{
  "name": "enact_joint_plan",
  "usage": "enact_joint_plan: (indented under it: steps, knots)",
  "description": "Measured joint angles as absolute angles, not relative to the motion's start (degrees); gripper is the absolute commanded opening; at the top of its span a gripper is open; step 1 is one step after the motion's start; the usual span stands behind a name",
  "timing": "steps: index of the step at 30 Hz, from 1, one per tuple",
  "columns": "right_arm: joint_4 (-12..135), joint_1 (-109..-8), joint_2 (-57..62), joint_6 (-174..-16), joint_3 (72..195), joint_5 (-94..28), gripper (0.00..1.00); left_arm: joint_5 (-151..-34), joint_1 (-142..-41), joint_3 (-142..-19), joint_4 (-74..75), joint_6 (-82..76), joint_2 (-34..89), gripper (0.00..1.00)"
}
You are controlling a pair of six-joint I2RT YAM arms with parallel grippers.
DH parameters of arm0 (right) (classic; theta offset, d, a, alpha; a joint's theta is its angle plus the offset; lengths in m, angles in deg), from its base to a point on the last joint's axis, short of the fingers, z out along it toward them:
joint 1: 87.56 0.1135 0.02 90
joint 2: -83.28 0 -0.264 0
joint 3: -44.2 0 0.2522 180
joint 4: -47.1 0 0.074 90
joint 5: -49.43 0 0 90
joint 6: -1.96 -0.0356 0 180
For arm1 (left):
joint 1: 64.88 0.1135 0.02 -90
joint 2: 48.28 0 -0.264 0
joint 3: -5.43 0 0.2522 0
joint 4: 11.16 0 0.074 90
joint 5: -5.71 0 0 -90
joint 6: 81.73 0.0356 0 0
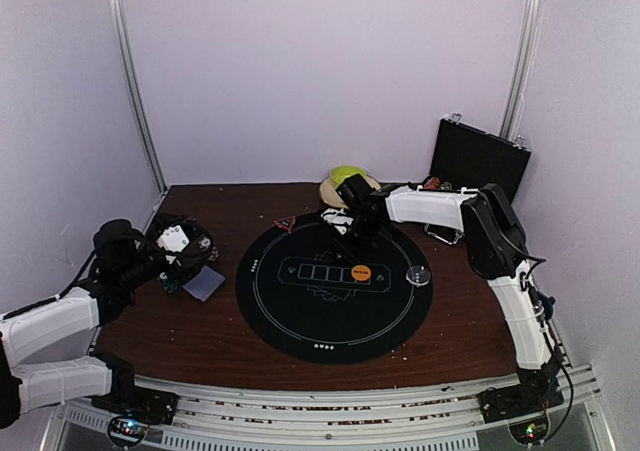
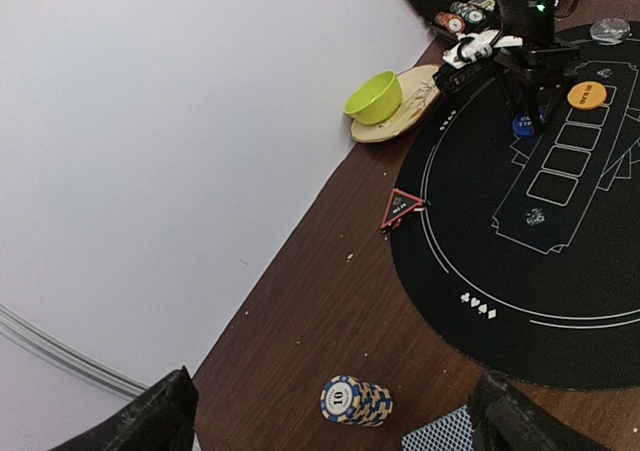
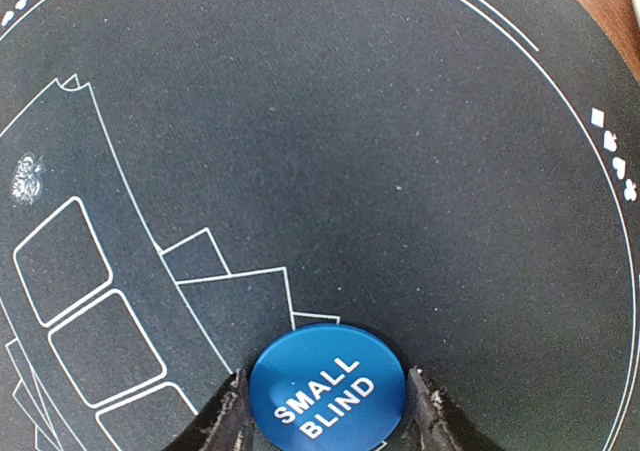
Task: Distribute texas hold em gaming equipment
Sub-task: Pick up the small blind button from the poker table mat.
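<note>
My right gripper [image 3: 328, 421] is shut on a blue round disc [image 3: 328, 391] marked SMALL BLIND, low over the black round mat [image 3: 400, 151]. In the top view the right gripper [image 1: 347, 239] is over the mat's far side. An orange disc [image 1: 361, 270] and a clear disc [image 1: 418, 275] lie on the mat. My left gripper [image 2: 335, 426] is open and empty above a stack of blue-and-cream striped chips [image 2: 356, 401] and a grey-blue-backed card [image 2: 440, 433]. The card also shows in the top view [image 1: 204, 283]. A red triangle marker [image 2: 402, 208] lies at the mat's edge.
A green bowl [image 2: 375, 97] on a plate [image 2: 415, 111] stands behind the mat by the back wall. More chips [image 2: 460, 18] lie near an open black case [image 1: 480, 156] at the back right. The side walls stand close on both sides.
</note>
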State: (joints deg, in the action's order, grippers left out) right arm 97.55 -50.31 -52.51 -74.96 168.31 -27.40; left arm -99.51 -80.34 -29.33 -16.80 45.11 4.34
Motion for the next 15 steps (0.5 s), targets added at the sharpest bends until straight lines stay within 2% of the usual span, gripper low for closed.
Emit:
enact_joint_plan:
  steps: [4, 15]
  knots:
    - [97.5, -50.3, -52.5, -74.7, 168.3, -27.2, 0.40, -99.5, -80.3, -29.3, -16.8, 45.2, 4.3, 0.98]
    - [98.1, -50.4, -52.3, -73.1, 168.3, -25.5, 0.40, -99.5, -80.3, -29.3, -16.8, 45.3, 4.4, 0.98]
